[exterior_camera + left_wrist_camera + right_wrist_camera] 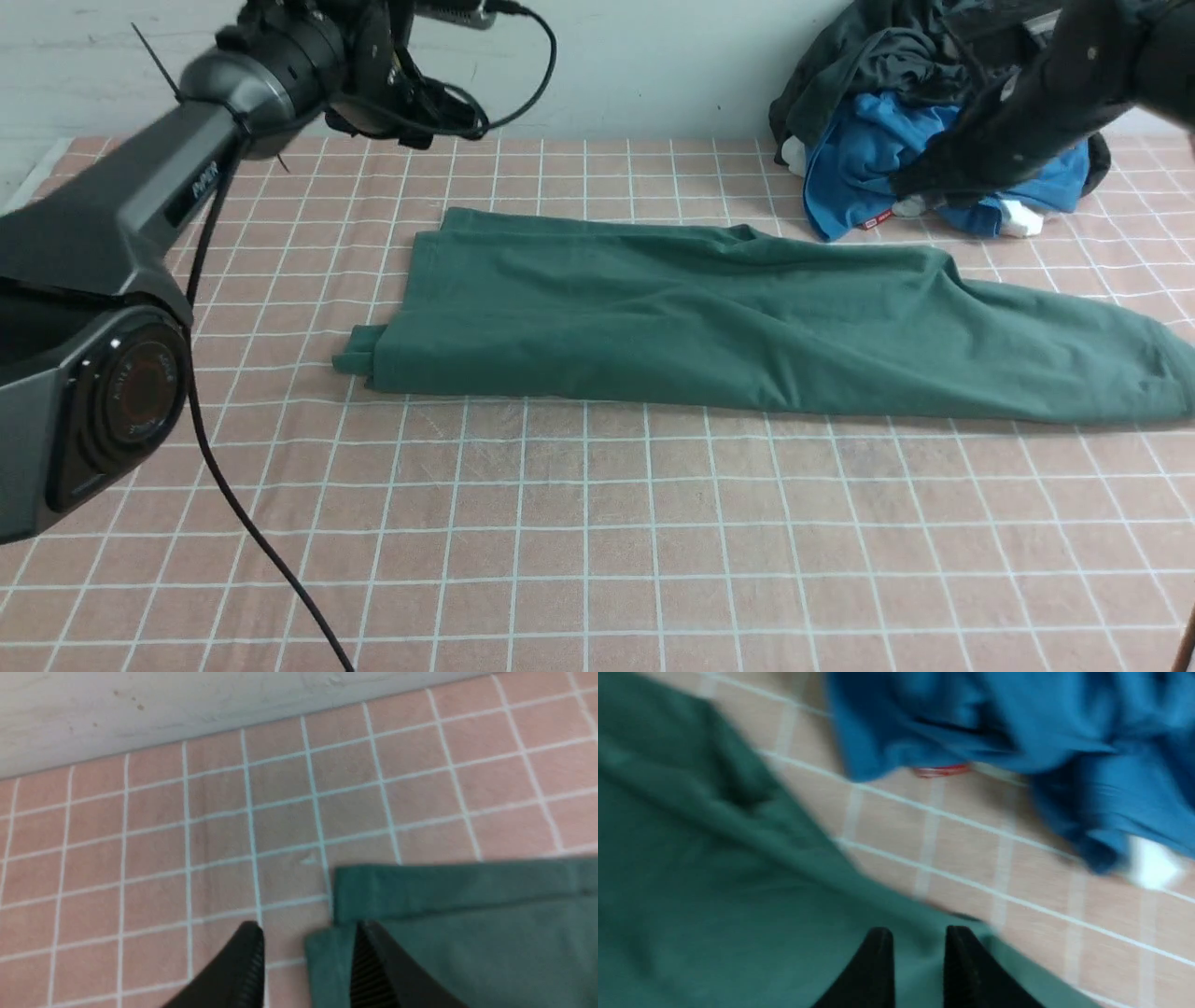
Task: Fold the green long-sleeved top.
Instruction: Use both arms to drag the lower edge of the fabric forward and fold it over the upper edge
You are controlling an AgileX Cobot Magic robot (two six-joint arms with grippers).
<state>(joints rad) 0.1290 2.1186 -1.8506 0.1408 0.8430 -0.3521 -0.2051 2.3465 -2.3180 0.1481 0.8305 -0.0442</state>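
The green long-sleeved top [709, 317] lies flat across the middle of the checked table, folded into a long band with a sleeve running off to the right. My left gripper [308, 927] hovers over its far left corner [448, 914] with the jaws open and nothing between them. In the front view it [439, 121] sits high near the back wall. My right gripper [919, 930] hangs over the top's far right edge [714, 872]. Its jaws stand a little apart and only the cloth below shows in the gap. That view is blurred.
A heap of clothes sits at the back right: a bright blue garment [868, 149] [1017, 718] under a dark grey one [868, 47], with a white piece [1022, 222]. My right arm [1046, 93] reaches across this heap. The wall [187, 709] borders the table's far edge.
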